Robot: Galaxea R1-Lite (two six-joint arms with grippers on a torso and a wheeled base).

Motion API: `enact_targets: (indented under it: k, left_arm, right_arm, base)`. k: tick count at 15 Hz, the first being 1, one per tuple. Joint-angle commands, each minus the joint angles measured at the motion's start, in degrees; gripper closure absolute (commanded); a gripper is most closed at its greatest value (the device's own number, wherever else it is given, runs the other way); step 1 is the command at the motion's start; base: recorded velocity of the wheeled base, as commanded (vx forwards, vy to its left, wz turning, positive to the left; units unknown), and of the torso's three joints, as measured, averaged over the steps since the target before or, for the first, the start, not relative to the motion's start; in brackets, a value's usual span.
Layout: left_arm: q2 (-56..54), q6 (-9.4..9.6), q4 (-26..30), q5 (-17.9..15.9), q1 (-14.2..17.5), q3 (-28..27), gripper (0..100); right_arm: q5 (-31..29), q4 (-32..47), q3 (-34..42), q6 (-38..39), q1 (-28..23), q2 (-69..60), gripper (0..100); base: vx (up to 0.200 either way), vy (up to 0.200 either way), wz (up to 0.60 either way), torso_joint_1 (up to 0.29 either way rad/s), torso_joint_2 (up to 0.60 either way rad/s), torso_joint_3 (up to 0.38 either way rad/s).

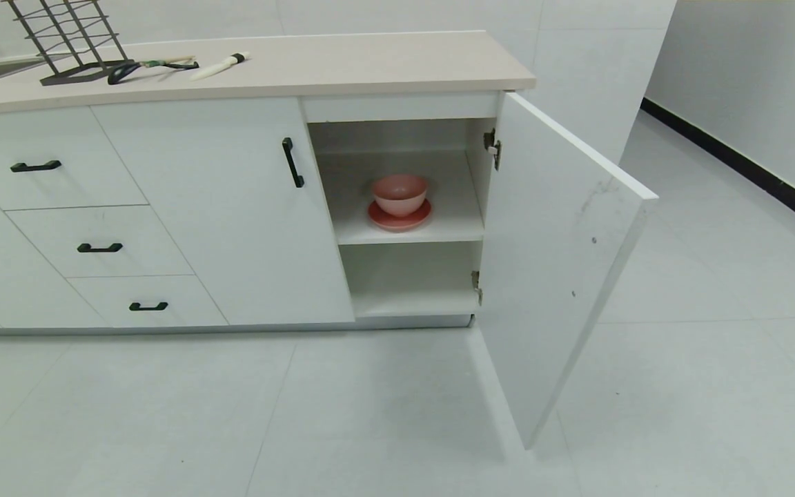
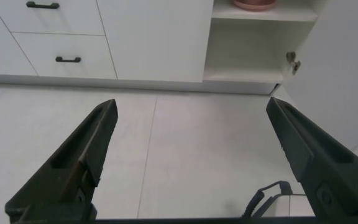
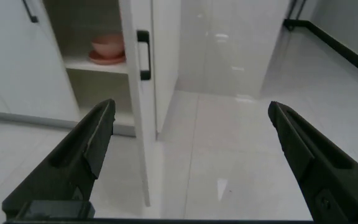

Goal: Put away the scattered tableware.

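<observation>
A pink bowl [image 1: 399, 194] sits on a red plate [image 1: 399, 216] on the upper shelf [image 1: 453, 231] of the open cabinet; both show again as the bowl [image 3: 107, 45] and plate [image 3: 107, 58] in the right wrist view, and the plate's edge [image 2: 252, 5] in the left wrist view. My left gripper [image 2: 191, 111] hangs open over the floor in front of the cabinet, holding nothing. My right gripper [image 3: 191, 111] is open too, empty, out beside the open door [image 3: 138, 93].
The cabinet door [image 1: 556, 262] swings out to the right over the floor. The left door with a black handle [image 1: 292, 163] is closed, beside three drawers [image 1: 99, 246]. On the countertop [image 1: 370, 62] lie a wire rack [image 1: 70, 38], scissors [image 1: 142, 67] and a white-handled utensil [image 1: 221, 65].
</observation>
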Motion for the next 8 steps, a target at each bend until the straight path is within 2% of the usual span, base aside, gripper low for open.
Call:
enact_targets:
  k: [1, 3, 4, 6, 8]
  left_arm:
    - [0.07, -0.06, -0.01, 0.04, 0.04, 0.00, 0]
    - [0.07, -0.06, -0.01, 0.04, 0.04, 0.00, 0]
    - [0.07, -0.06, -0.01, 0.04, 0.04, -0.09, 0]
    - [0.07, -0.06, -0.01, 0.04, 0.04, 0.00, 0]
    - [0.07, -0.06, -0.01, 0.04, 0.04, 0.00, 0]
  right_arm:
    - [3.15, -17.72, -2.79, -1.86, 4.20, 26.46, 0]
    - [4.82, -35.65, -2.96, -2.30, 4.11, 42.55, 0]
    - [7.20, -40.84, -3.75, -2.83, 3.06, 49.49, 0]
    - [9.92, -42.51, -6.13, -3.80, -0.02, 56.61, 0]
    - [10.18, -44.27, -12.72, -3.97, -4.33, 62.24, 0]
  base:
    - [0.000, 0.000, 0.00, 0.000, 0.00, 0.000]
    - [0.000, 0.000, 0.00, 0.000, 0.00, 0.000]
    - [0.000, 0.000, 0.00, 0.000, 0.00, 0.000]
    - [0.000, 0.000, 0.00, 0.000, 0.00, 0.000]
    - [0.000, 0.000, 0.00, 0.000, 0.00, 0.000]
